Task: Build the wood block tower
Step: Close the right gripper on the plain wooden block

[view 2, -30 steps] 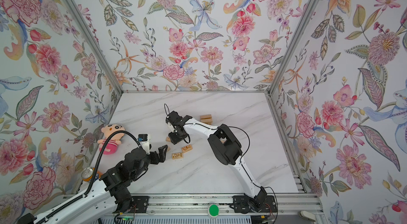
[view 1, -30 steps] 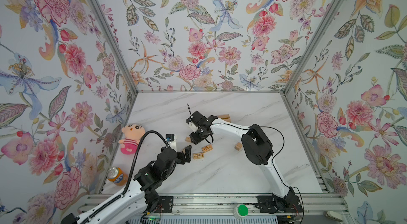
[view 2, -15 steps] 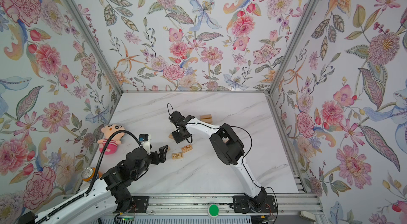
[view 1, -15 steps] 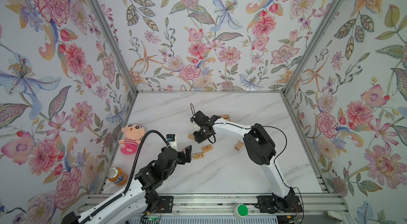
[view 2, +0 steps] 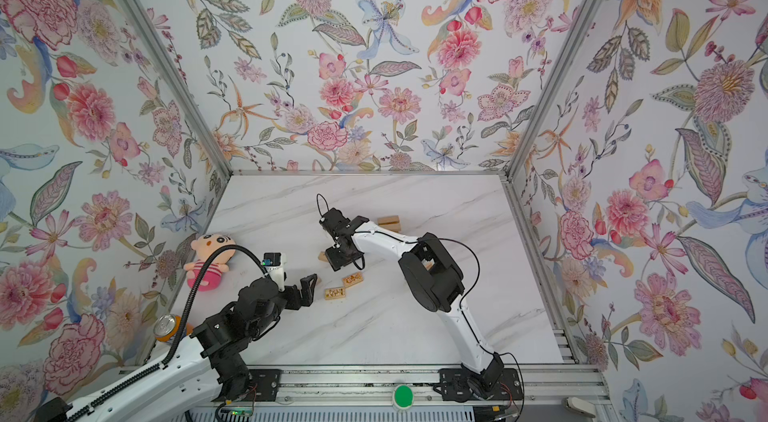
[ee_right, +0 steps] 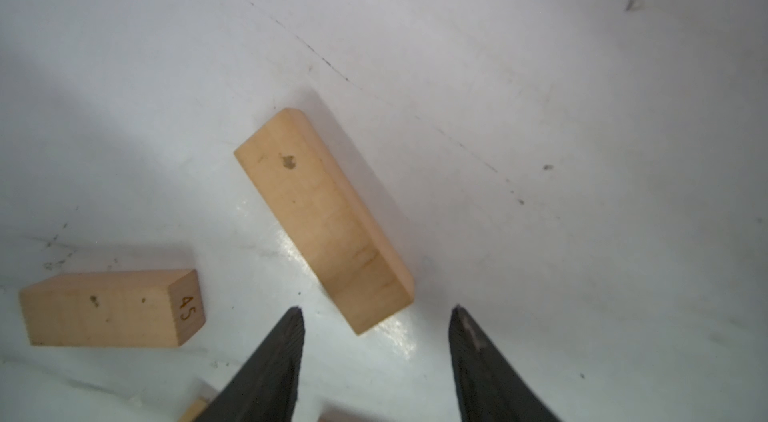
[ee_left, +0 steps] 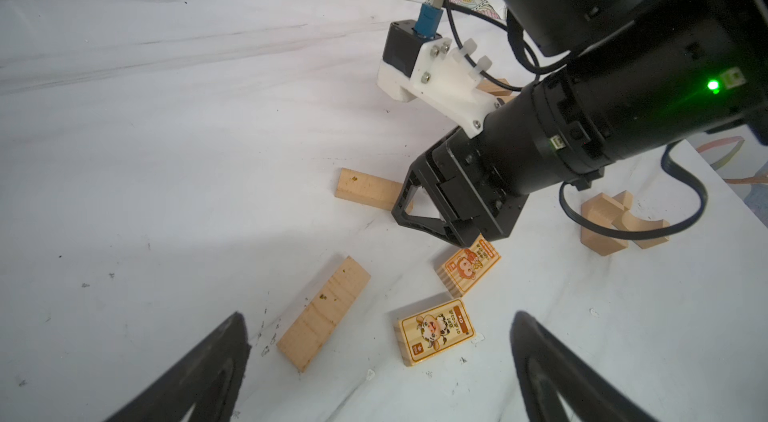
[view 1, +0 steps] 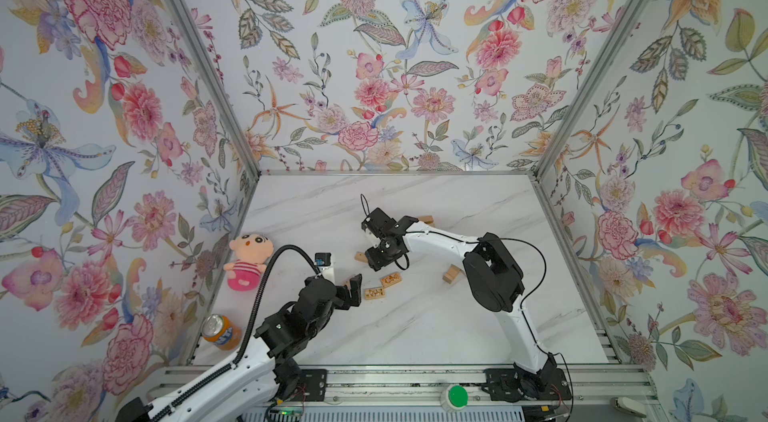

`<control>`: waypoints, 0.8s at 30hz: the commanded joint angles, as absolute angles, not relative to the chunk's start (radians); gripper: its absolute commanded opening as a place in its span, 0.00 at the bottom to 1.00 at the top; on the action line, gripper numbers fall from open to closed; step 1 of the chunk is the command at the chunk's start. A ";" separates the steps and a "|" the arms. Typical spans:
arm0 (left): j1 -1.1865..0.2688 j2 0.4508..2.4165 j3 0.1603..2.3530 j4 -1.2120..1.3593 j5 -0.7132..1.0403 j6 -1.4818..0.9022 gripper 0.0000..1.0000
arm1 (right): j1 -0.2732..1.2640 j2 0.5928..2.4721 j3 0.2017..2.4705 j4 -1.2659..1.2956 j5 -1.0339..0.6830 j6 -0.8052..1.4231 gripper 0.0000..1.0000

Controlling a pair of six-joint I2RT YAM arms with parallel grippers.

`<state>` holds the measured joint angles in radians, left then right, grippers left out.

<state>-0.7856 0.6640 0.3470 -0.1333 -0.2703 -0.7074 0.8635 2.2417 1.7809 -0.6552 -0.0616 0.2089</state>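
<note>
Step in hand: I judge that the right arm lines up to take one loose bar from the bench (view 1: 415, 328). No bar is lifted at this moment.
Right jaws: the right gripper (ee_right: 376, 314) points down at the bench with its jaws spread, and nothing is between them.
Plain block: the plain block (ee_right: 322, 220) lies flat and slanted to the opening. Its near end comes just to the level of the tips and sits between them, touching neither as far as I can see. In a top view it shows just beside the gripper (view 1: 360, 256).
Why this pose: because the bar lies oblique, I think the wrist must turn a little before the jaws can close on its long sides.
Numbered block: the numbered block (ee_right: 108, 310) lies well outside the opening. It may be the same bar as the one before the left jaws; I cannot tell.
Left jaws: the left gripper (ee_left: 380, 316) is well above the bench, jaws spread wide and empty. It probably waits so that the two arms do not meet.
Blocks before left jaws: the second plain block (ee_left: 324, 318) and the cow block (ee_left: 436, 330) lie ahead of the tips, untouched. The monkey block (ee_left: 469, 266) lies farther, just beside the right gripper's body.
Tower: a small pile (view 2: 388, 221) stands near the back, behind the right arm and partly hidden. I take it for the tower's beginning, but its layers I cannot count.
Progress: early, most bars lie scattered.
</note>
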 commanded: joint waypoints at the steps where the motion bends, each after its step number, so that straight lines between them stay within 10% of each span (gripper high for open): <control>1: -0.788 0.660 0.367 -0.120 -0.289 -0.683 0.99 | 0.860 2.232 1.832 -0.694 -0.065 0.181 0.59; 24: -0.788 0.624 0.350 -0.136 -0.292 -0.684 0.99 | 0.890 2.349 1.955 -0.732 -0.068 0.158 0.56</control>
<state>-0.7856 0.6384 0.3470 -0.1345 -0.2703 -0.6960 0.8799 2.3222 1.9255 -0.7033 -0.0700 0.1711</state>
